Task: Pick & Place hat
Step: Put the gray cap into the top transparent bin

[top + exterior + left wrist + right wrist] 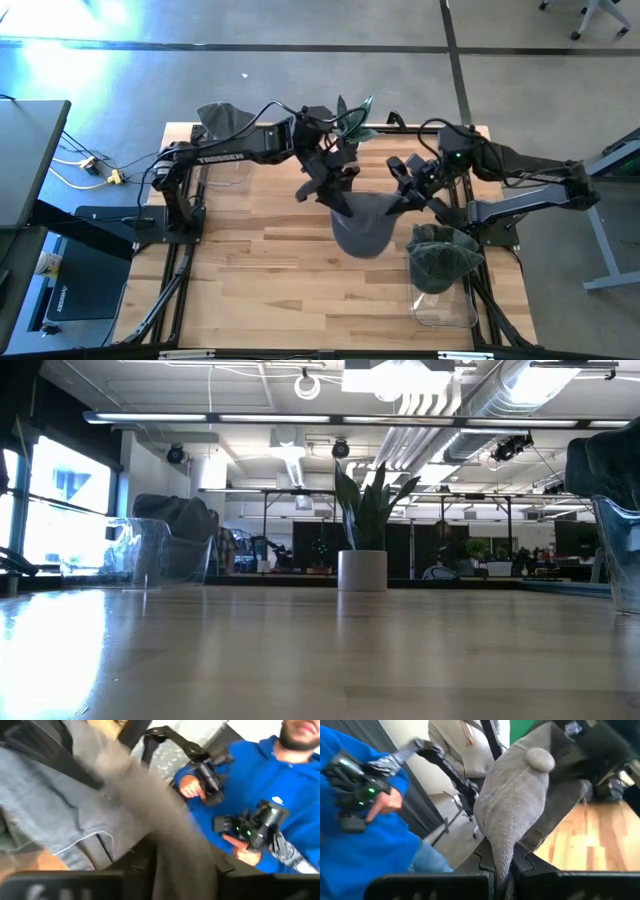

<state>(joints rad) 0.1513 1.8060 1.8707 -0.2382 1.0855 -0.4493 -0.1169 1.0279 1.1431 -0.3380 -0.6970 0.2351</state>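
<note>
The grey hat [362, 228] hangs above the middle of the table [250, 260], held by the right arm. The right gripper [405, 200] has its jaws pressed onto its edge (fabric pinched flat); the left gripper [335, 196] jaws are slightly open at the opposite side.

Matt grey cloth hat [362, 228], wooden table [270, 260]

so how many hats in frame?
3: grey hat held by the right pincer mid-table; dark hat on the near-right clear bin; another hat at the far-left bin. More could be hidden underneath.
</note>
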